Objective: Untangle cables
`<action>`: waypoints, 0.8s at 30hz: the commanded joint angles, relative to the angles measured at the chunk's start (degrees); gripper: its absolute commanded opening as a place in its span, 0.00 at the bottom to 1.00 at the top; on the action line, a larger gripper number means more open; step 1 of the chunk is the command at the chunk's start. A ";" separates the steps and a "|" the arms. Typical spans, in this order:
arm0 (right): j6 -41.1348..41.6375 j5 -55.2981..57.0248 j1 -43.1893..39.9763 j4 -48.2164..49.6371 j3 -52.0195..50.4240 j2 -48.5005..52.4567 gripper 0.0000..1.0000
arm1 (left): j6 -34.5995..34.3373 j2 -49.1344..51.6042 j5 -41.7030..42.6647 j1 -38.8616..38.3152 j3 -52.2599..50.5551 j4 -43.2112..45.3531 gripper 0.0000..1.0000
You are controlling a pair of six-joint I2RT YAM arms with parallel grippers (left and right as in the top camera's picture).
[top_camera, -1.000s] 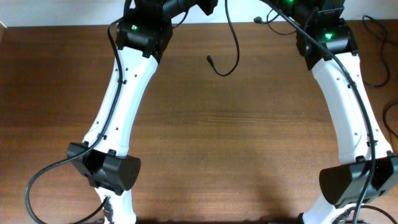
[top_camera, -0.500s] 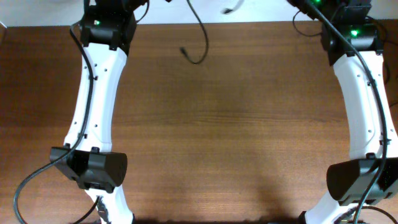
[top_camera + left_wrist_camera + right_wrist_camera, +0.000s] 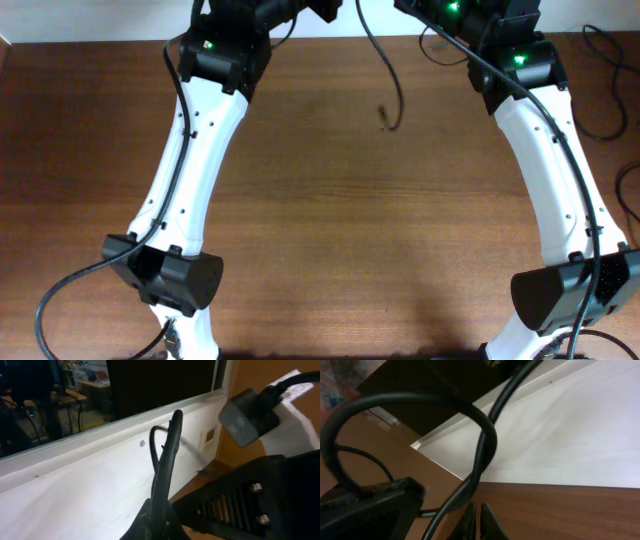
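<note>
The left end effector [image 3: 155, 521] pinches the thin black cable [image 3: 393, 82], dangling by the bench's [image 3: 320, 230] far edge nearer the right end effector [image 3: 476, 519], whose state I cannot tell.

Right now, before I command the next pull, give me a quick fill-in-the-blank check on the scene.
1. In the overhead view, the cable hangs between the left arm and the ___ arm.
2. The indicator lights on the arms glow ___.
3. The table is brown ___.
Missing words: right; green; wood.
</note>
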 commanded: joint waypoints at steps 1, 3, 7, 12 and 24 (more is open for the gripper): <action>-0.83 0.70 -0.02 0.17 0.98 -0.22 0.27 | 0.48 -2.54 0.04 -0.46 0.92 -0.09 0.00; -0.83 0.70 0.00 0.22 0.98 -0.22 0.46 | 0.48 -2.54 0.35 -0.46 0.92 -0.26 0.00; -0.83 1.16 0.00 0.48 0.98 -0.22 0.49 | 0.48 -2.54 1.31 -0.48 0.92 -0.26 0.00; -0.83 1.11 -0.70 1.11 0.98 -0.22 0.30 | 0.48 -2.54 1.57 -0.46 0.92 -0.26 0.00; -0.85 1.16 -0.76 2.36 0.98 -0.22 0.27 | 0.48 -2.54 1.75 -1.27 0.92 -1.33 0.00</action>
